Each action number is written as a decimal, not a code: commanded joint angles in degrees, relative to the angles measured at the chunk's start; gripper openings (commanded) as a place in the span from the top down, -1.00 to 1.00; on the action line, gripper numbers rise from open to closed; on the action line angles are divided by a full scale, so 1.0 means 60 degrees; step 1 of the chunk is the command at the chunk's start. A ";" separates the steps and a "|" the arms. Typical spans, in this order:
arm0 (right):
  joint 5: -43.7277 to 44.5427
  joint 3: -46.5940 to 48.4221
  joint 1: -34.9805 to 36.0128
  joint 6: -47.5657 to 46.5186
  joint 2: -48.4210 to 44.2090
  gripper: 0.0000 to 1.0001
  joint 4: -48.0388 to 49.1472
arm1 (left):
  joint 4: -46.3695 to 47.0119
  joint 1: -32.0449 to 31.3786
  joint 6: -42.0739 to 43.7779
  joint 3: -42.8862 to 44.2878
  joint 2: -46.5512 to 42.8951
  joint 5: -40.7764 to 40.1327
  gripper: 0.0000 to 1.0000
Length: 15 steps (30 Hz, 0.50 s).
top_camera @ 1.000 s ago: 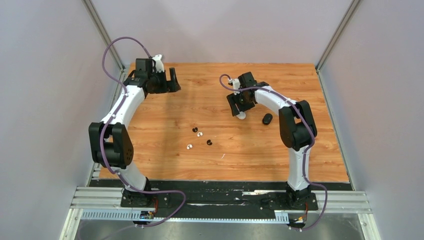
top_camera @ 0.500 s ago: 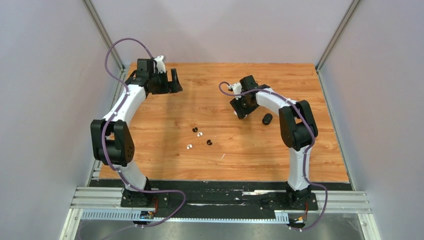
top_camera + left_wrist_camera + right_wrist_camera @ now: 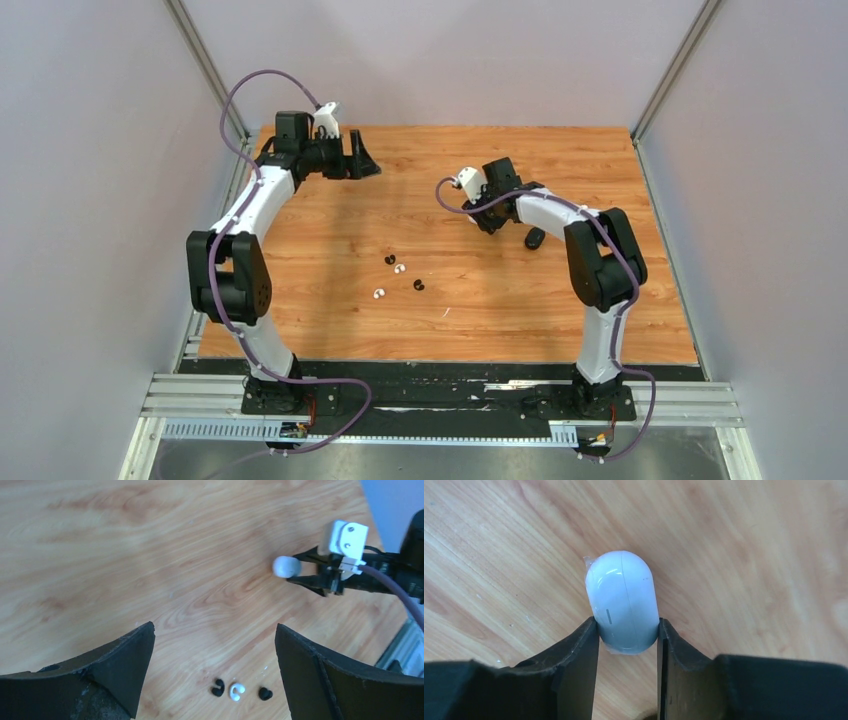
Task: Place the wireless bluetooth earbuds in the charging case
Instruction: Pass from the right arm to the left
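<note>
over on the left, the left gripper (image 3: 360, 160) hung above the far side of the wooden table (image 3: 300, 300), jaws spread wide with nothing between them. the four earbuds (image 3: 399, 268), two white and two black, lay loose near the middle of the table, well apart from both arms. further right, the right gripper (image 3: 628, 630) pinched the white charging case (image 3: 623, 595) from both sides, and a black case (image 3: 535, 238) lay just beside it.

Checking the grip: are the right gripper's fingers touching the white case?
Touching. Right wrist view shows the right gripper's fingers pressed against the white case's sides.
</note>
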 commanded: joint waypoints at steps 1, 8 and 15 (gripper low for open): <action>-0.0152 -0.0653 0.0043 -0.1196 -0.1839 1.00 0.3252 | 0.2742 -0.0031 -0.0410 -0.0030 -0.0243 0.2335 -0.93; -0.1243 -0.1869 0.0240 -0.2871 -0.3175 1.00 0.7998 | 0.2413 -0.1008 0.1410 0.1087 -0.0080 0.3267 -0.82; -0.2812 -0.2184 0.0354 -0.4335 -0.3399 1.00 1.0353 | 0.4399 -0.1869 0.1302 0.1051 -0.0218 0.3019 -0.74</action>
